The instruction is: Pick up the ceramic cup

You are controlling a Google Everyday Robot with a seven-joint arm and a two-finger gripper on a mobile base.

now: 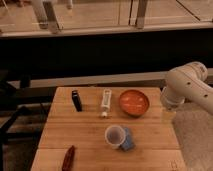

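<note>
The ceramic cup (115, 135) is small, pale and round-rimmed. It stands on the wooden table (90, 125) near the front middle, touching a flat blue rectangular object (128, 141) at its right. A white arm segment (186, 88) hangs over the table's right edge, beside the orange bowl and up and to the right of the cup. My gripper is in view at the end of this arm segment.
A wide orange-red bowl (134, 102) sits at the back right. A white tube (105, 102) and a black oblong object (76, 100) lie at the back. A dark red object (68, 158) lies at the front left corner. A dark ledge and glass wall run behind the table.
</note>
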